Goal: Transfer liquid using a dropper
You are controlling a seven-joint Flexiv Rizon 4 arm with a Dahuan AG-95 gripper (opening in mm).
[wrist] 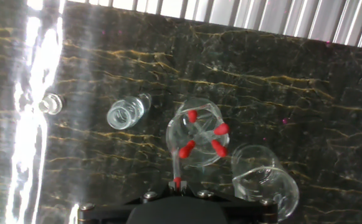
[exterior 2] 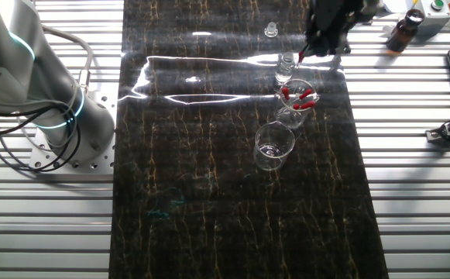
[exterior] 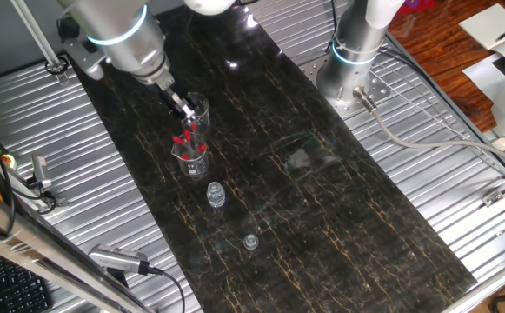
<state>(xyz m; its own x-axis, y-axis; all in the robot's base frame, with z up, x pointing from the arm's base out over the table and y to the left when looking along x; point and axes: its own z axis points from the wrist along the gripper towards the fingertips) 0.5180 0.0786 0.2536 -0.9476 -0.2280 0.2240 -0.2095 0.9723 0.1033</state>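
The gripper (wrist: 177,186) hangs just above the beaker (wrist: 196,134) of red-topped droppers, and seems to pinch one dropper (wrist: 177,167) by its bulb (hard to confirm). Lifting crooked could snag the rim and tip it toward the second beaker (wrist: 265,180) beside.

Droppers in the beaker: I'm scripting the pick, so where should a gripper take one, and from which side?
Take one of the droppers by its red bulb, coming straight down from above. They stand tips-down in the beaker and fan outward against its rim, so the bulbs are the exposed part and the glass wall likely blocks a sideways approach. The bulb standing most apart looks easiest.
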